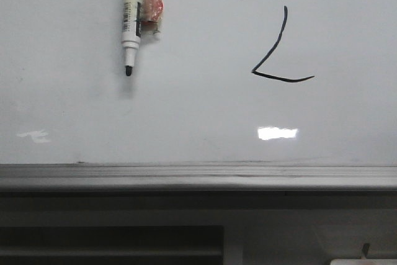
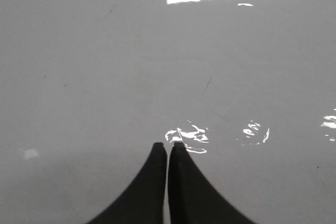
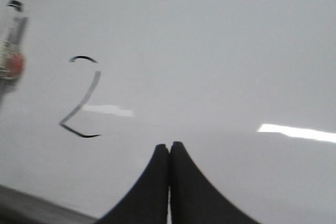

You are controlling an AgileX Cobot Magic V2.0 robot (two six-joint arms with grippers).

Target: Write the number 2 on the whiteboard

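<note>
The number 2 (image 1: 276, 46) is drawn in thin black line on the whiteboard (image 1: 186, 110), right of centre and high up. It also shows in the right wrist view as the number 2 (image 3: 86, 98), off to one side of my right gripper (image 3: 169, 144), which is shut with nothing between its fingers. My left gripper (image 2: 168, 145) is shut too, empty, over a bare glossy stretch of the whiteboard (image 2: 105, 77). Neither gripper appears in the front view.
A white marker pen (image 1: 129, 23) with a black tip rests on the board at the upper left, a clear wrapper with a red patch (image 1: 152, 5) beside it. A grey metal ledge (image 1: 198, 177) runs under the board, above a dark slatted panel (image 1: 111, 243).
</note>
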